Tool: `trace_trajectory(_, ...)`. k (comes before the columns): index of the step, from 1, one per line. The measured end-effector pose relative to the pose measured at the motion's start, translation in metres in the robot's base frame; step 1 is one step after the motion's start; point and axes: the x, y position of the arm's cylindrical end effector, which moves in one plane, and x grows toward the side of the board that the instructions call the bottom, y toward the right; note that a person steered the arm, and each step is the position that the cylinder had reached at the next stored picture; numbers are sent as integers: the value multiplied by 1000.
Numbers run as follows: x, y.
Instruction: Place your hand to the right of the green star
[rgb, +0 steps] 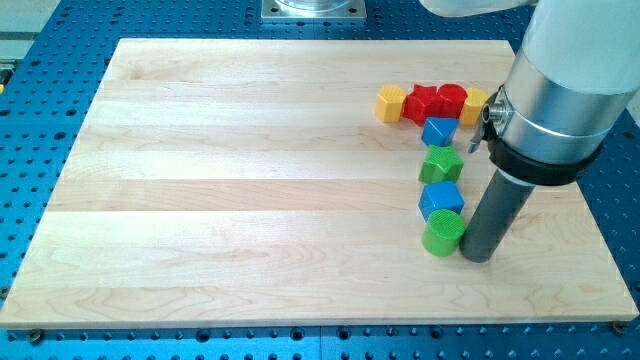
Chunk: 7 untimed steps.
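Note:
The green star (441, 164) lies on the wooden board (250, 180) at the view's right, in a column of blocks. Above it is a blue block (438, 131); below it are a blue hexagon-like block (441, 200) and a green cylinder (442, 235). My tip (477, 257) rests on the board just right of the green cylinder, below and to the right of the green star. The dark rod rises from it towards the arm's silver body (560, 80).
A row at the top right holds a yellow block (390, 102), a red star-like block (424, 103), a red block (452, 98) and a yellow block (474, 104) partly hidden by the arm. A blue perforated table (40, 120) surrounds the board.

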Motion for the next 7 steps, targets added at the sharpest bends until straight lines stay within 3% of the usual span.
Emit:
trace_trajectory(3, -22, 39)
trace_trajectory(5, -23, 16)
trace_trajectory(6, -19, 26)
trace_trajectory(7, 16, 28)
